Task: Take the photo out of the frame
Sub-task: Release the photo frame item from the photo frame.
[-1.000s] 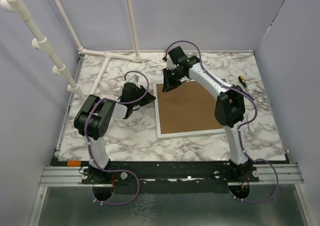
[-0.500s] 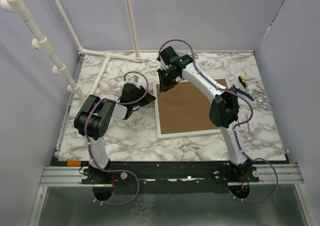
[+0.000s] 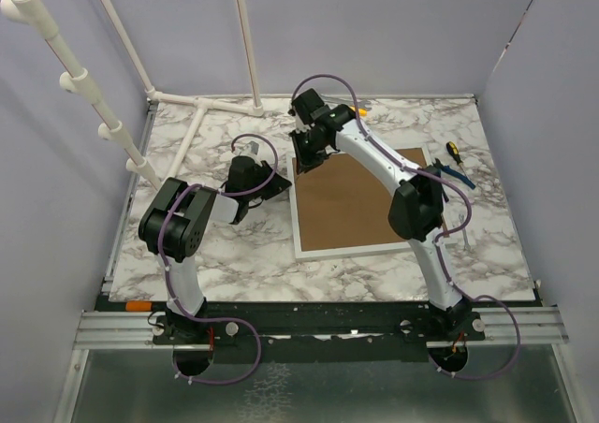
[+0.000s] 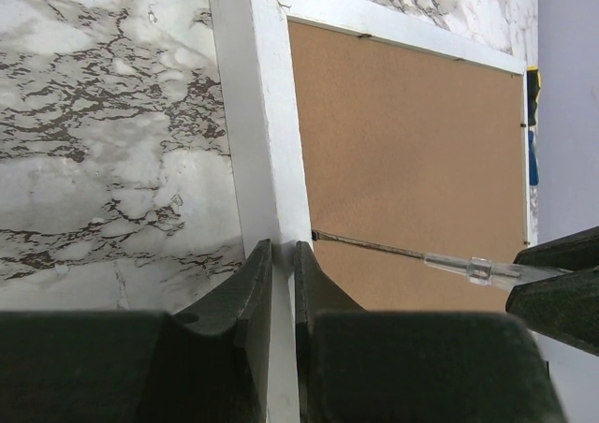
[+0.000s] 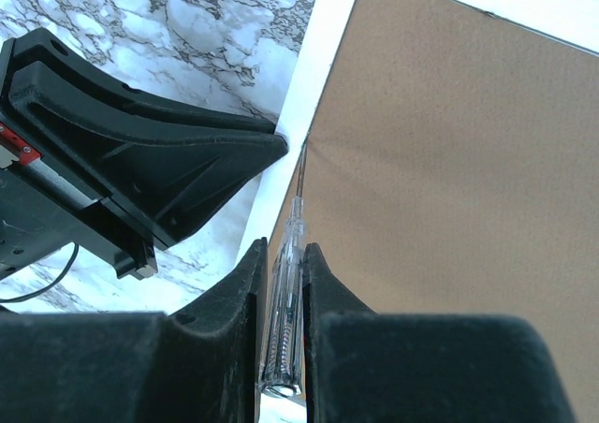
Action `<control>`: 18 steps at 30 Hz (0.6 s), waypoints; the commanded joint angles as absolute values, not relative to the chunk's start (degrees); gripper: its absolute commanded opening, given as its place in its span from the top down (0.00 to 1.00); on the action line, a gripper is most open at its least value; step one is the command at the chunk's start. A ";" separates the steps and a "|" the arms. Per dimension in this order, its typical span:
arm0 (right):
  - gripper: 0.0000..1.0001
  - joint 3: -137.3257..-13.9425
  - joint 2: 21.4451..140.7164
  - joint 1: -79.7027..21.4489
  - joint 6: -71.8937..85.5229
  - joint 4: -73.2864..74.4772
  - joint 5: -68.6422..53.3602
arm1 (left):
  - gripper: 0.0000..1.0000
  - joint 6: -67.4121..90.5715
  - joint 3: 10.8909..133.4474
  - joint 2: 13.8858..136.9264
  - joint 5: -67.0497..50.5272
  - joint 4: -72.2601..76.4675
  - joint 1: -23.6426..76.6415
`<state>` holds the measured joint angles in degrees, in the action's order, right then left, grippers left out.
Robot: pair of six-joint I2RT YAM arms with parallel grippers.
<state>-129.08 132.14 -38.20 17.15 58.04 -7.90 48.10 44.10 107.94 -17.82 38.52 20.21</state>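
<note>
One thing has moved. The photo is out of sight (presumably under the brown backing board (image 3: 351, 203)) inside the frame (image 3: 356, 249), which lies face down on the table (image 3: 234, 245). In the last second the right gripper (image 5: 284, 292), clamped on a clear-handled screwdriver (image 5: 293, 226), swung toward the frame's far-left corner, so the tip now meets the seam along the left rail. The left gripper (image 4: 284, 264), fingers nearly together, stays pressed on that rail. Prying looks imminent.

Left arm (image 3: 184, 278) and right arm (image 3: 436, 266): white link shells, black joint housings, black bases at 6 o'clock. Purple cable (image 3: 253, 346) loops along each, base to wrist. Left gripper (image 4: 284, 251) and right gripper (image 5: 282, 251): matte black wedge-shaped fingers. Red patch on left gripper body, 9 o'clock in right wrist view.
</note>
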 commanded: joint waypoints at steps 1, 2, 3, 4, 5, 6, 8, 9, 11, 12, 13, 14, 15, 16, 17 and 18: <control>0.99 -131.85 134.41 -46.06 22.42 43.17 -25.60 | 0.88 52.71 44.21 107.66 -31.02 43.42 27.64; 0.99 -131.76 134.37 -46.13 22.33 43.08 -25.45 | 0.88 52.73 44.21 107.67 -31.03 43.48 27.68; 0.99 -131.64 134.24 -46.14 22.28 42.98 -25.35 | 0.88 52.71 44.14 107.61 -31.03 43.50 27.62; 0.99 -131.46 134.09 -46.29 22.27 42.82 -25.32 | 0.88 52.67 44.12 107.58 -31.03 43.51 27.68; 0.99 -131.28 133.92 -46.30 22.20 42.66 -25.16 | 0.88 52.68 44.06 107.58 -31.03 43.51 27.67; 0.99 -131.15 133.65 -46.28 22.02 42.63 -24.94 | 0.88 52.61 44.04 107.56 -31.03 43.51 27.64; 0.99 -129.92 131.95 -46.24 21.53 41.95 -23.38 | 0.88 52.56 43.98 107.37 -30.95 43.51 27.34; 0.99 -128.06 130.42 -46.19 21.41 40.84 -22.48 | 0.88 52.61 43.83 107.26 -30.82 43.51 27.07; 0.99 -122.98 126.93 -45.81 21.02 37.95 -20.98 | 0.88 52.87 43.62 107.05 -30.68 43.51 26.10; 1.00 -120.59 125.09 -45.27 20.81 36.81 -20.65 | 0.88 53.14 43.45 106.99 -30.60 43.51 25.36; 0.99 -118.38 123.36 -44.46 20.67 35.85 -20.55 | 0.88 53.29 43.24 106.84 -30.57 43.51 24.54; 0.99 -116.03 121.73 -43.49 20.70 34.95 -20.94 | 0.88 53.38 43.07 106.61 -30.57 43.46 23.75; 0.99 -113.41 119.95 -42.25 20.78 34.01 -21.40 | 0.88 53.35 42.78 106.30 -30.61 43.50 22.88; 0.99 -110.89 118.31 -41.03 20.87 32.97 -22.04 | 0.88 53.35 42.54 106.00 -30.61 43.46 22.04; 0.99 -108.04 116.37 -39.61 20.93 31.46 -22.52 | 0.88 53.17 42.42 105.56 -30.67 43.45 21.27; 0.99 -105.30 114.58 -38.31 21.00 30.29 -23.04 | 0.88 53.10 42.29 105.29 -30.67 43.23 20.41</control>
<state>-111.81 122.41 -38.70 17.12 47.70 -5.74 50.33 42.74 107.79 -19.75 39.77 19.92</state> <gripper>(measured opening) 0.158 0.124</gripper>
